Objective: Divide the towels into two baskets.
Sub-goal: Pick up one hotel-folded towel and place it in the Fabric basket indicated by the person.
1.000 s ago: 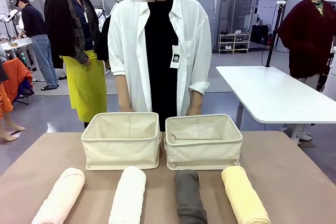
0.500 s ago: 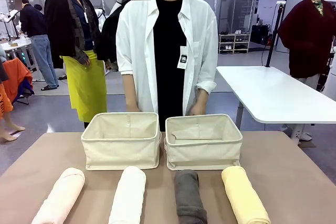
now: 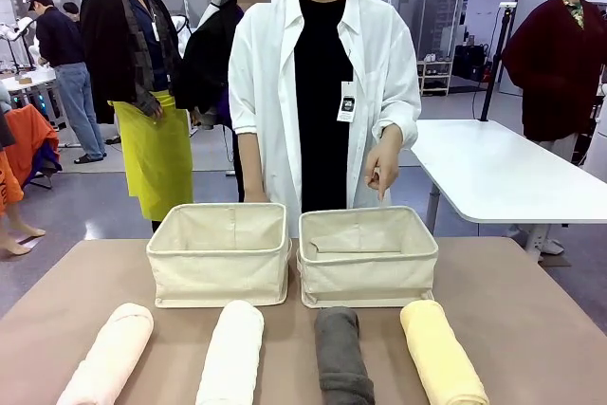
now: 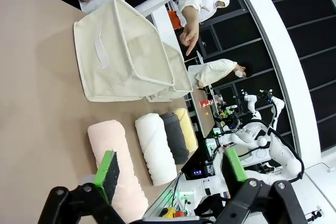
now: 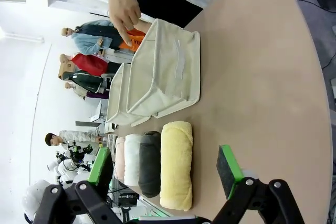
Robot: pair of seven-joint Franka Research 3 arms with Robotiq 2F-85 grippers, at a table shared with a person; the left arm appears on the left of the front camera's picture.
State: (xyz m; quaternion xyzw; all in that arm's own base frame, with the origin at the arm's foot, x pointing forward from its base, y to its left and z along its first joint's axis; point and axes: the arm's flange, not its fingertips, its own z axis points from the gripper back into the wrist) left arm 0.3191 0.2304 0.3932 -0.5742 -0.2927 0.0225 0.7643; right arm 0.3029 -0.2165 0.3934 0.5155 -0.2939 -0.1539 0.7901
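Four rolled towels lie in a row along the table's near edge: peach-pink (image 3: 107, 356), white (image 3: 232, 352), dark grey (image 3: 342, 356) and pale yellow (image 3: 441, 352). Behind them stand two cream canvas baskets side by side, the left basket (image 3: 219, 253) and the right basket (image 3: 368, 255), both with nothing inside. The person's hand (image 3: 383, 163) points down over the right basket. My left gripper (image 4: 170, 171) hangs open off to the side of the peach-pink towel (image 4: 117, 163). My right gripper (image 5: 165, 169) is open off to the side of the pale yellow towel (image 5: 176, 164). Neither holds anything.
A person in a white shirt stands at the far side of the brown table (image 3: 531, 310). A white table (image 3: 493, 173) stands behind to the right. Bare tabletop flanks the baskets on both sides.
The person has stepped to the right and raised one hand from behind the right basket to point down over it. Towels, baskets and grippers have not moved.
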